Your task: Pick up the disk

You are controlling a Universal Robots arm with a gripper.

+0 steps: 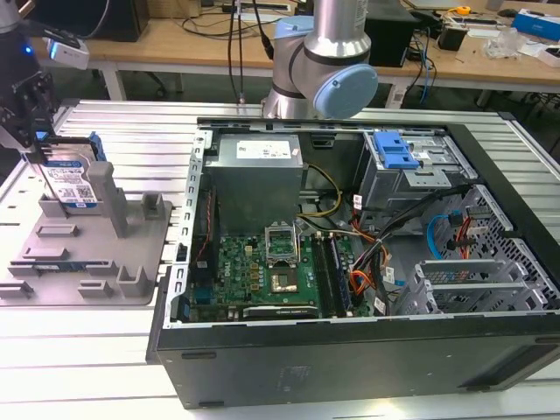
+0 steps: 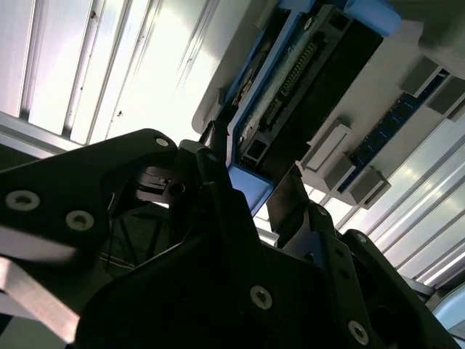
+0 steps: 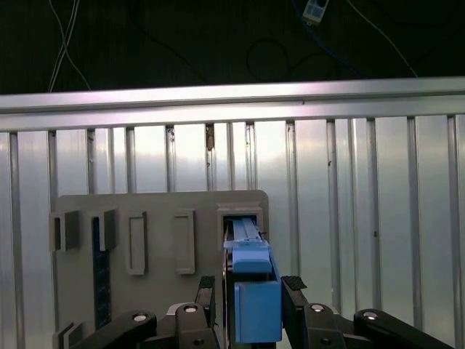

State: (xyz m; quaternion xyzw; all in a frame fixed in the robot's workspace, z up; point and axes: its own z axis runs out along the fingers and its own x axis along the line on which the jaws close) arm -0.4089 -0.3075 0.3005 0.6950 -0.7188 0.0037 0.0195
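Hand (image 3: 251, 287) is pointing straight down over the disk (image 3: 256, 305) and open around it. In the first wrist view one pad (image 3: 207, 285) sits beside each flat face, not yet closed on it, and the blue rail runs up between them. The top-down grip makes sense because the disk stands on edge with the rail up, so both broad faces are exposed and the pull-out line is vertical. Its lower edge is seated in a slot at the end of the grey fixture (image 1: 96, 262), and it is not yet gripped or lifted. The upright slot wall (image 1: 107, 188) beside it holds it square for the grab. Another set of fixture slots (image 3: 185, 240) holds a memory stick. The fixture lies flat on the ribbed metal surface (image 1: 87, 350), on the exterior view's left, just beside the open computer case (image 1: 350, 359). Beyond the case are the arm's base joint (image 1: 337, 83) and cluttered benches (image 1: 472, 61).
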